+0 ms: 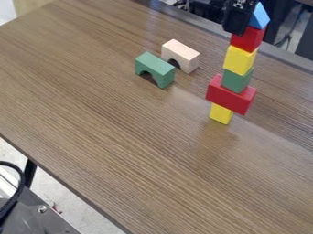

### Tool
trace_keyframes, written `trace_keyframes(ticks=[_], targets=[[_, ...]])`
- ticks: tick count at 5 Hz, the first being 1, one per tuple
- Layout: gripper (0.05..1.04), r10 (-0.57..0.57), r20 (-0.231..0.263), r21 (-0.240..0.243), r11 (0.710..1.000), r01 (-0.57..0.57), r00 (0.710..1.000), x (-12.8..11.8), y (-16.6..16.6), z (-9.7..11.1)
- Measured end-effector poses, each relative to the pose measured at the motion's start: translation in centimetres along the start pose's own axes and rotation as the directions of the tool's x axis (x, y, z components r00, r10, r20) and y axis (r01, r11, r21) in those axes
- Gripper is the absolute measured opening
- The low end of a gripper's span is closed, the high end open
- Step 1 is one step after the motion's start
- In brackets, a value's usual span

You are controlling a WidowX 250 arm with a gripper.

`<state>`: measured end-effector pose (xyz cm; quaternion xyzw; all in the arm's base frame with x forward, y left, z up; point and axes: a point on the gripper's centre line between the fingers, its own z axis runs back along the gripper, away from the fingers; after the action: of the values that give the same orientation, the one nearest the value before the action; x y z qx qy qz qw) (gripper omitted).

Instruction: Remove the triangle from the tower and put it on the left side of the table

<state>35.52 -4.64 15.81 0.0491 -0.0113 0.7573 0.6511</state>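
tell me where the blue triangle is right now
It's at the camera view's upper right, atop the red block, right beside the gripper.

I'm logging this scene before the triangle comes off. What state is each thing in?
Blue triangle: atop the tower, partly hidden by the gripper
Gripper: at the tower's top, beside the triangle
Tower: standing, stacked
Wide red block: lengthwise, overhanging the yellow block beneath
Green arch: upright, opening down
Pale arch: upright, opening down
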Motion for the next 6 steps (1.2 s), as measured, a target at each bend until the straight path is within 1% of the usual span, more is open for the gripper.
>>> trace_keyframes(ticks=[1,2,3,4,5,6], targets=[[0.658,-0.005,0.049,-0.101,0.995,0.010,0.999,1.2,0.0,-0.6],[0.544,0.012,0.030,-0.136,0.991,-0.008,0.999,1.8,0.1,0.2],[0.543,0.008,0.027,-0.122,0.993,-0.005,1.000,1.7,0.4,-0.1],[0.543,0.007,0.023,-0.127,0.992,-0.004,1.000,1.7,0.5,0.1],[0.543,0.009,0.005,-0.167,0.986,-0.008,1.000,1.9,0.7,1.4],[0.543,0.030,-0.010,-0.187,0.982,-0.031,1.000,3.2,0.7,2.3]])
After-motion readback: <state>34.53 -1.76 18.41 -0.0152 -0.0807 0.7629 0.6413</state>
